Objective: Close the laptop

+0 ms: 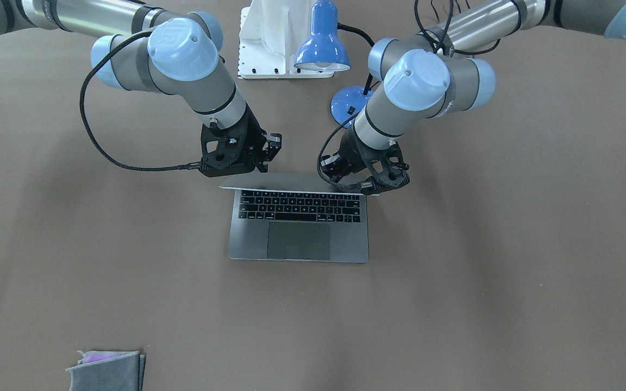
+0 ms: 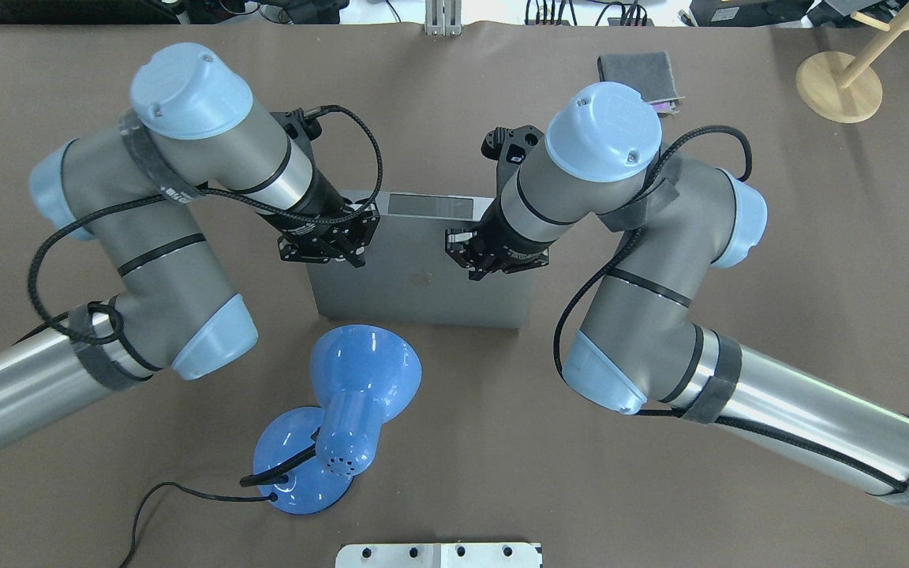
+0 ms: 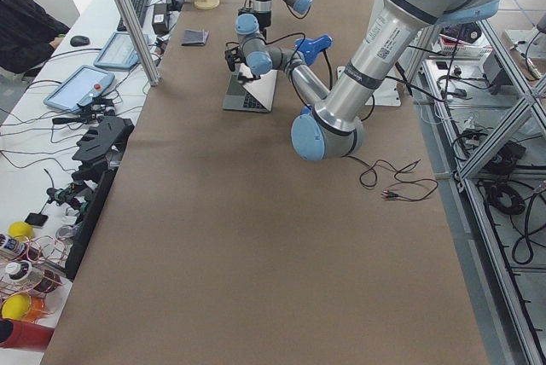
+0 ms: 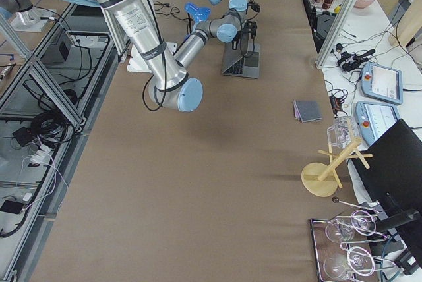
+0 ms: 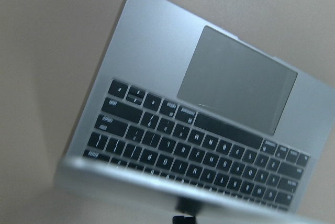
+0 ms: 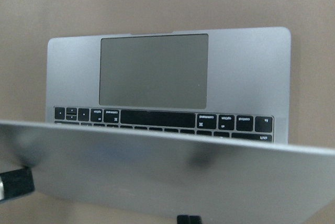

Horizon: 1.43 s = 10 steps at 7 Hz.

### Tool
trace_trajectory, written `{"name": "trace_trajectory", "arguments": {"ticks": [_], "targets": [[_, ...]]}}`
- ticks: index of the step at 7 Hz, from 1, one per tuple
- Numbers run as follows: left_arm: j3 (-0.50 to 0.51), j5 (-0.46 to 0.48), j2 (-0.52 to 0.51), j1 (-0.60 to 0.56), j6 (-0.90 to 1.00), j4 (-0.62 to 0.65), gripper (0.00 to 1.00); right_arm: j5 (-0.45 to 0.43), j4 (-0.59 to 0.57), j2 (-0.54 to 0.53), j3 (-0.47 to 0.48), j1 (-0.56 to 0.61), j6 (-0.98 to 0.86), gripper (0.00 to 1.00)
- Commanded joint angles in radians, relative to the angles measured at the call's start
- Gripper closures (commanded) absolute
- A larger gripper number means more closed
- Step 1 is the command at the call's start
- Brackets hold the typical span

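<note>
While the laptop (image 1: 298,239) sits in the middle of the brown tabletop (image 1: 508,271) with its base flat, its lid (image 2: 423,300) stands raised at a slant and is not down on the keyboard (image 1: 299,206). The keyboard and trackpad (image 1: 298,240) face the operators' side, and the lid's grey back, with a dark logo (image 2: 421,278), faces the robot. The 2 arms reach in from either side. The left claw (image 2: 336,246) is at the lid's back near 1 upper corner, and the right claw (image 2: 476,256) is near the other. Both wrist cameras look over the lid's upper edge onto the keys. Only dark slivers of fingers (image 6: 15,183) show there, and both claws are shut, but it cannot be told whether either claw touches the lid. A blue desk lamp (image 2: 360,379) stands just behind the laptop on the robot's side, its shade pointing at the lid. A folded grey cloth (image 2: 634,69) lies well apart near the tabletop's far edge.
</note>
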Motion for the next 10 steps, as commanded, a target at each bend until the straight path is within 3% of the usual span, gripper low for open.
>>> {"name": "trace_trajectory", "arguments": {"ticks": [1,3,5,6,10], "targets": [[0.074,0.007,-0.031,0.001,-0.001,-0.035,1.0,-0.003,0.035,0.076,-0.154,0.017,-0.004,1.0],[0.163,0.04,-0.074,0.004,-0.003,-0.058,1.0,-0.001,0.19,0.081,-0.305,0.026,-0.004,1.0],[0.243,0.048,-0.088,0.004,-0.001,-0.125,1.0,0.0,0.189,0.119,-0.346,0.032,-0.004,1.0],[0.283,0.098,-0.092,0.007,-0.001,-0.159,1.0,0.0,0.191,0.135,-0.371,0.032,-0.004,1.0],[0.323,0.123,-0.1,0.025,-0.001,-0.163,1.0,0.01,0.191,0.153,-0.388,0.046,-0.007,1.0]]}}
